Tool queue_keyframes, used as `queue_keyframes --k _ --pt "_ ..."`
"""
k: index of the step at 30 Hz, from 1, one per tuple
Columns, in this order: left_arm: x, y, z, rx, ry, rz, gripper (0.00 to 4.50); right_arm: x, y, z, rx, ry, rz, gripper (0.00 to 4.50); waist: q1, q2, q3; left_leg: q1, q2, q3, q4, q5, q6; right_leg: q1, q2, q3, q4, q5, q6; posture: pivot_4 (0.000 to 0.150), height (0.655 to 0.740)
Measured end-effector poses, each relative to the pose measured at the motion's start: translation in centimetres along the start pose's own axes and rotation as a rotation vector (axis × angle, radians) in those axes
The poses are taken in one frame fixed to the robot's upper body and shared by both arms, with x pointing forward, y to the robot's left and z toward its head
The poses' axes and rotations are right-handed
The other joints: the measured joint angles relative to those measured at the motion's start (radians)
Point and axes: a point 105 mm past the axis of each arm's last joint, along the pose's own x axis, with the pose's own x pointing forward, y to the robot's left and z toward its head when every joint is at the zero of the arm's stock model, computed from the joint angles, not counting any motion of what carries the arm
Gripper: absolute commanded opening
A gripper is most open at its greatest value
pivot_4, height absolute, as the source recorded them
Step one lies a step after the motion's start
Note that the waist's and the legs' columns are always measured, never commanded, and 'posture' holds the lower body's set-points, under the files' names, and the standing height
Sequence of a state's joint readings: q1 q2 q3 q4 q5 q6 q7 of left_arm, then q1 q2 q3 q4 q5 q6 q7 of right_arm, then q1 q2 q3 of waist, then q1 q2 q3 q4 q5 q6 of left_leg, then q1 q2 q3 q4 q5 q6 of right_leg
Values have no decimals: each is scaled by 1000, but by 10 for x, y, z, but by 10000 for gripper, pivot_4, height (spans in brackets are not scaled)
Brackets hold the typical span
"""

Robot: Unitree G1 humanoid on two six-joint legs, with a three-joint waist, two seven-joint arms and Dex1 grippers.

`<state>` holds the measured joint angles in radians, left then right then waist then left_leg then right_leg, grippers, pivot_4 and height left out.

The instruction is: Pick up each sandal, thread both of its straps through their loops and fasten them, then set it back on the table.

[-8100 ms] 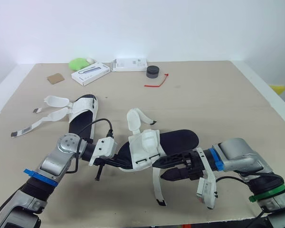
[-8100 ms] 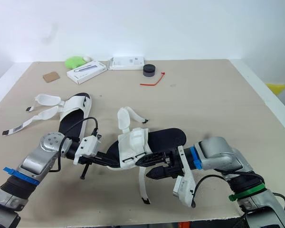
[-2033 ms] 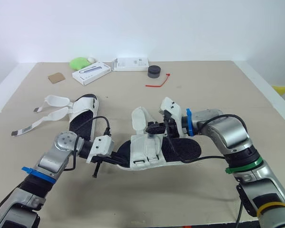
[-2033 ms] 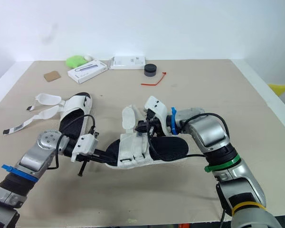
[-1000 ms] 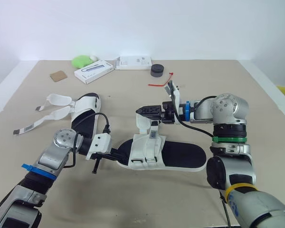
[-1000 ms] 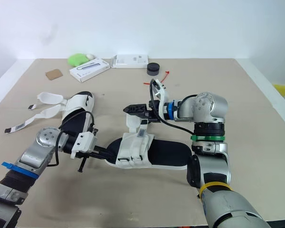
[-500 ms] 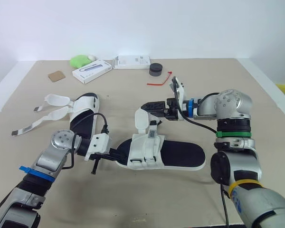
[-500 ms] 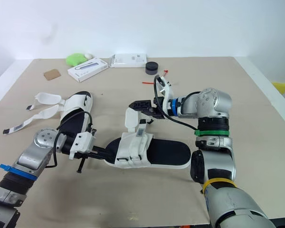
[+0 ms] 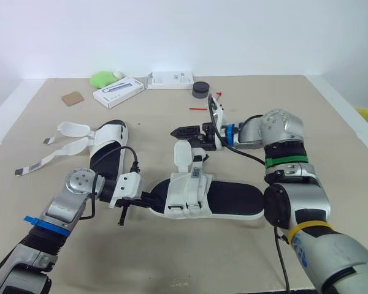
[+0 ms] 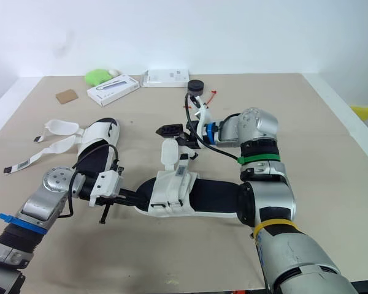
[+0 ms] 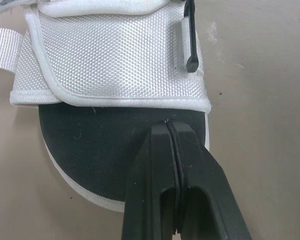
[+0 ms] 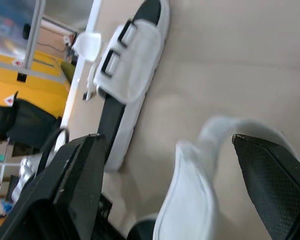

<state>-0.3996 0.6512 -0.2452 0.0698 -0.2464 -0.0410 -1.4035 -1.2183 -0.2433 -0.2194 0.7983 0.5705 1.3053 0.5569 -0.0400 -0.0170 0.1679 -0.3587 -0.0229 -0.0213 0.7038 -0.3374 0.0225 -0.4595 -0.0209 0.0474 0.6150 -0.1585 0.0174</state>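
At table centre, L gripper [image 11: 168, 125] fully closed, tips at sandal [image 9: 230, 199] toe, R gripper [image 9: 180, 131] wide open, empty, about upright strap [image 9: 183, 154]: threading step; next, pinch strap end.

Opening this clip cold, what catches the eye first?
The right tool hangs open at the tip of the raised white strap of the black-and-white sandal in the middle of the table, while the left tool, shut, rests at its toe end. Farther left lies a second sandal with its straps splayed loose.
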Motion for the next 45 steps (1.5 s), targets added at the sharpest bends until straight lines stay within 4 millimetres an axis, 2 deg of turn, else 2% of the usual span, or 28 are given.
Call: queue_keyframes --k 4,5,6,9,12,13,15,20,24,26,28,30,33,36,38,41,45 --pt "0 0 0 1 0 0 0 5 -6 0 31 -15 -5 43665 -2 0 0 0 0 0 0 0 0 0 -1 0 0 0 0 1500 7400" --pt "0 0 0 1 0 0 0 5 -7 1 34 -22 -7 39969 -2 0 0 0 -1 0 0 0 0 0 -1 0 0 0 0 1500 7400" --pt "0 0 0 0 0 1 0 5 -7 2 35 -25 -5 38498 -3 0 0 0 -1 0 0 0 0 0 -1 0 0 0 1 1500 7400" --pt "0 0 0 -1 0 1 0 6 -8 3 34 -35 -6 27217 -3 0 0 0 -1 0 0 0 0 0 -1 0 0 0 1 1500 7400" --pt "0 0 0 -1 0 2 0 6 -7 6 20 -50 2 14110 -3 0 0 0 -1 0 0 0 -1 0 -1 0 0 0 1 1500 7400" --pt "0 0 0 -1 0 2 0 6 -5 7 14 -54 12 7749 -3 0 0 0 -1 0 0 0 -1 0 -1 0 0 0 1 1500 7400" --pt "0 0 0 -2 0 2 0 4 2 11 -27 -69 38 399 -3 0 0 0 -1 0 0 0 -1 0 -1 0 0 1 1 1500 7400" --pt "0 0 0 -3 0 3 0 -5 21 10 -157 -97 138 399 -3 0 0 -1 -1 -1 0 0 -1 0 -1 0 1 1 1 1500 7400" --pt "0 -1 0 -2 -2 2 0 -23 41 -6 -378 -143 240 399 -2 1 0 -2 -1 -3 0 0 -1 0 -1 -2 1 1 1 1500 7400" --pt "0 -1 0 -2 -2 2 0 -33 50 -18 -550 -164 275 399 -3 1 -1 -2 -1 -3 0 0 -1 0 -1 -3 1 0 2 1500 7400" --pt "0 -1 0 -3 -1 2 0 -40 59 -35 -806 -193 307 399 -3 1 -1 -1 -1 -3 0 0 -1 0 -1 -3 -2 0 2 1500 7400" --pt "0 -1 0 -4 -1 3 0 -46 65 -58 -1159 -220 344 399 -3 1 -1 0 -2 -2 0 0 -1 1 1 -3 -1 0 3 1500 7400" --pt "-1 -1 -2 -10 3 6 0 -46 67 -92 -1599 -213 432 399 -4 1 -1 5 -2 0 0 1 -1 5 3 -1 -1 0 3 1500 7400" --pt "0 -1 -2 -10 6 2 0 -44 61 -110 -2064 -223 469 399 -5 1 -1 9 -2 2 0 2 -3 9 3 1 -1 0 4 1500 7400" --pt "1 -1 -3 -11 6 -1 0 -42 57 -117 -2259 -228 506 399 -5 0 -1 12 -2 2 0 2 -3 11 3 2 -1 0 4 1500 7400" --pt "2 -2 -3 -13 7 -5 0 -40 54 -120 -2436 -253 539 399 -5 0 0 18 -2 2 0 2 -3 17 3 2 -1 0 3 1500 7400" --pt "2 -2 -4 -15 8 -8 0 -37 48 -121 -2520 -259 562 399 -5 0 0 20 -2 2 0 1 -2 19 3 2 -1 -1 2 1500 7400"
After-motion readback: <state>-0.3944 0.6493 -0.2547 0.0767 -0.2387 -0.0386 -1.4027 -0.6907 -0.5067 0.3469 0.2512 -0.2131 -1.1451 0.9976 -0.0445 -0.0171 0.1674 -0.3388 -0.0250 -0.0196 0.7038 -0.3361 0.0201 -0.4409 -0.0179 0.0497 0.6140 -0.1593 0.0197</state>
